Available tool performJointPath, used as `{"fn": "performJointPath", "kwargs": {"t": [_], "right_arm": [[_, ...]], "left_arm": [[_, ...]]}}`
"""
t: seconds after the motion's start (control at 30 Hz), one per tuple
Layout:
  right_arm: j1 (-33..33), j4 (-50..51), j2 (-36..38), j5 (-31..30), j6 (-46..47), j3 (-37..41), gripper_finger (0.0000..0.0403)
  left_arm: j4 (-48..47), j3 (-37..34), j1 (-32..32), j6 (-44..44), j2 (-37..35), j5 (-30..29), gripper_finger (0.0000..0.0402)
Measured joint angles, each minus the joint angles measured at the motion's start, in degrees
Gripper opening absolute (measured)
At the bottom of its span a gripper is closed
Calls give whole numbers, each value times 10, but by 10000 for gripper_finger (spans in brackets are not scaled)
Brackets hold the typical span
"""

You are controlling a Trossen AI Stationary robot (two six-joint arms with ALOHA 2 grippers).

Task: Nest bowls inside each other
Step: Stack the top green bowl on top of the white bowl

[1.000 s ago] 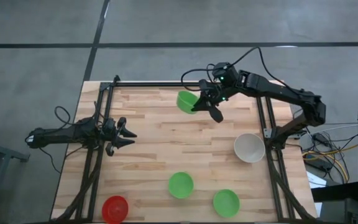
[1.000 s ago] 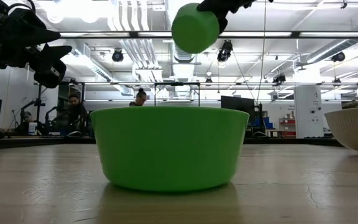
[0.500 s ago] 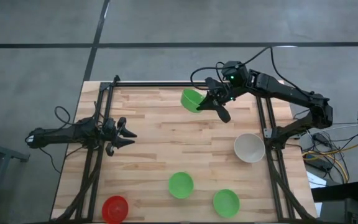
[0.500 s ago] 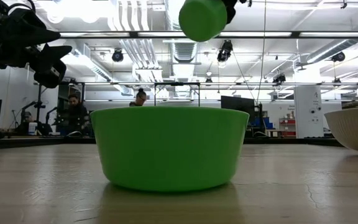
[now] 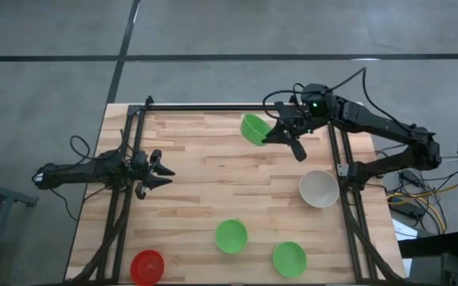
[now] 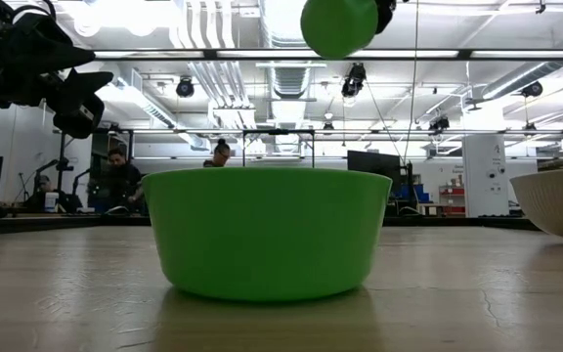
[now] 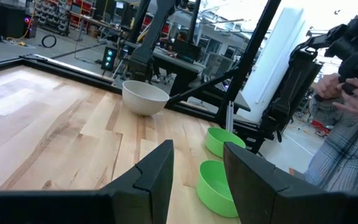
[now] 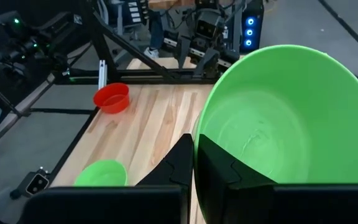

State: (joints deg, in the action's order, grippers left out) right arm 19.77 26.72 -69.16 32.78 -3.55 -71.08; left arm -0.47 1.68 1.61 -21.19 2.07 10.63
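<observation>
My right gripper (image 5: pixel 281 132) pinches a green bowl's (image 5: pixel 254 129) rim, holding it tilted in the air. My left gripper (image 5: pixel 164 171), fingers apart, holds nothing; the white bowl (image 5: pixel 319 188) sits below the right gripper, near it.

One bowl (image 5: pixel 254 129) hung above the table (image 5: pixel 197 183) (far edge); four bowls (image 5: pixel 231 236) lay nearer, apart.

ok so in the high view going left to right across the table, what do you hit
left tool, open, at the left side → red bowl at the near edge → green bowl → held green bowl up at the far side → right tool, shut on that bowl's rim → green bowl near the front → white bowl
</observation>
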Motion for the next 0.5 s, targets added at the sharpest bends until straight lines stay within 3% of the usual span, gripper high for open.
{"fn": "performJointPath", "kwargs": {"t": [0.5], "right_arm": [[0, -87, 117, -28, 32, 137, 8]], "left_arm": [[0, 0, 0, 0, 0, 0, 145]]}}
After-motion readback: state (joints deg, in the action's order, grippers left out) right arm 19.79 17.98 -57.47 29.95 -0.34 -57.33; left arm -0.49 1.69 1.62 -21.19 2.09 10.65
